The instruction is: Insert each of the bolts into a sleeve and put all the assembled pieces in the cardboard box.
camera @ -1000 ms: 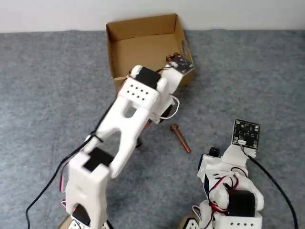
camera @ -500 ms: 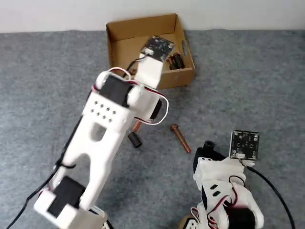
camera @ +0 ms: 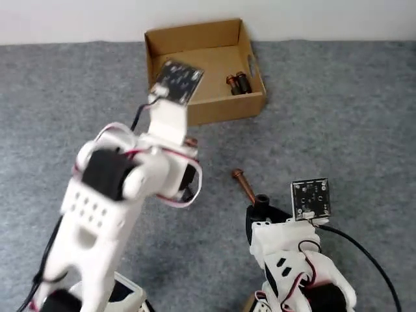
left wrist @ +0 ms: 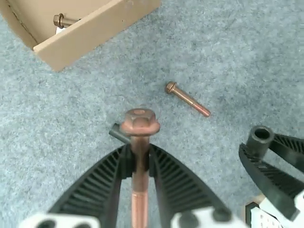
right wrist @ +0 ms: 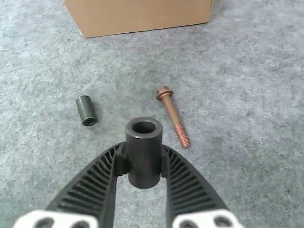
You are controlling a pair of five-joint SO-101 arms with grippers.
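My left gripper point(left wrist: 138, 159) is shut on a copper bolt point(left wrist: 139, 124), held upright with its hex head up; the head also pokes out beside the arm point(camera: 190, 142). My right gripper point(right wrist: 143, 156) is shut on a black sleeve point(right wrist: 143, 140), bore facing up, and stands near the front of the table point(camera: 261, 203). A second bolt point(camera: 244, 186) lies loose on the mat between the two grippers. A second sleeve point(right wrist: 86, 110) lies to its left, partly hidden behind the held bolt in the left wrist view. The cardboard box point(camera: 224, 109) holds an assembled piece point(camera: 238, 83).
Grey felt covers the table. The box stands at the back centre, its front wall point(right wrist: 137, 16) facing both arms. Open mat stretches to the left and right of the box and around the loose bolt.
The left arm has pulled back from the box toward the front left, carrying its bolt. The right arm has shifted left toward the loose bolt, with the sleeve still in its gripper.
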